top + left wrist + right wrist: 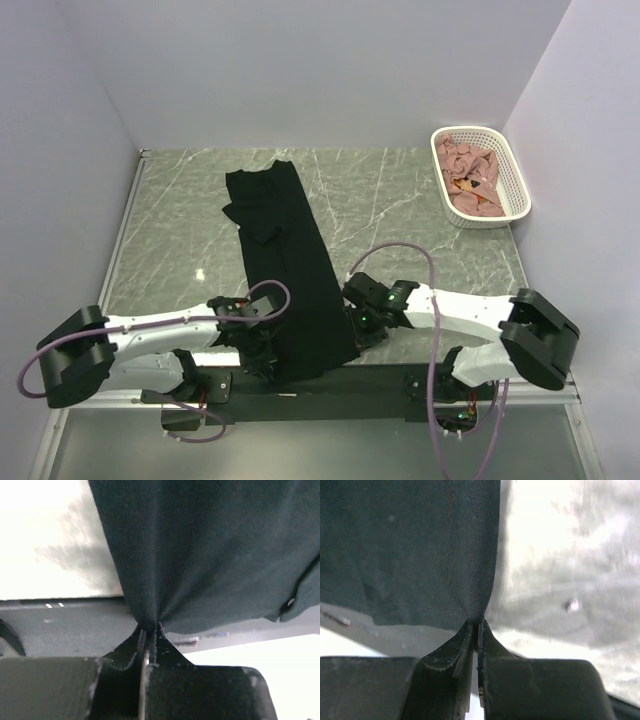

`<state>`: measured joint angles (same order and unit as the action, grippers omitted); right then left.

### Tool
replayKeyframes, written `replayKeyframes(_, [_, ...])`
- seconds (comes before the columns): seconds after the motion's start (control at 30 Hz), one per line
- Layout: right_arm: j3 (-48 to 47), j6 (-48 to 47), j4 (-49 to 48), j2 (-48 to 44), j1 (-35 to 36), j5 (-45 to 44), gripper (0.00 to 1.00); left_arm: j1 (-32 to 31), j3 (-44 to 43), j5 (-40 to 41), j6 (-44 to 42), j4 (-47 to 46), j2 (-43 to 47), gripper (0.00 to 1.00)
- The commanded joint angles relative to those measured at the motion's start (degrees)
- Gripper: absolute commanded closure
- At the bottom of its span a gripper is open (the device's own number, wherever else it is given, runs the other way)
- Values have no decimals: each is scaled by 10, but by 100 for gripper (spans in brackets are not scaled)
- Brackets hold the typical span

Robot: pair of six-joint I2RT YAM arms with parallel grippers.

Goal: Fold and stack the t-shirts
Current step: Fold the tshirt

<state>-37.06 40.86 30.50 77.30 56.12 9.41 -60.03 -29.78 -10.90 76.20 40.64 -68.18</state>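
The left fingers are pinched shut on the hem of the black t-shirt, and the right fingers clamp its other corner. Overhead, it lies as a long strip down the middle of the tabletop, its lower end hiding both fingertips. The pink t-shirts sit crumpled in the basket at upper right, too tangled to count.

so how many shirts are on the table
1: the black shirt, a long strip at centre, near end held by left gripper and right gripper. Pink cloth in the basket may hide more.
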Motion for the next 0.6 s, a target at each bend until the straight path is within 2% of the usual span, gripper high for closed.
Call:
replayKeyframes(0.0, [2, 5, 68, -57, 6, 6, 100, -21, 14, -40, 24, 11, 51, 99])
replayKeyframes(0.13, [3, -3, 110, -99, 5, 41, 100, -38, 18, -61, 52, 31, 100, 99])
replayKeyframes(0.23, [-34, -35, 152, -97, -16, 42, 100, -13, 17, -71, 51, 15, 131, 99])
replayKeyframes(0.3, [-83, -64, 175, -81, -35, 30, 100, 65, 15, -86, 9, 5, 144, 99])
replayKeyframes(0.33, [-101, -74, 178, -73, -58, 26, 100, 100, 12, -97, -38, 7, 147, 99])
replayKeyframes(0.37, [-140, -85, 181, -55, -70, 28, 100, 178, -2, -101, -63, 14, 148, 99])
replayKeyframes(0.47, [-225, -140, 184, -2, -109, 28, 100, 297, -60, -73, -152, 39, 127, 99])
replayKeyframes(0.57, [-320, -179, 193, 69, -132, 22, 100, 362, -112, -58, -207, 32, 79, 99])
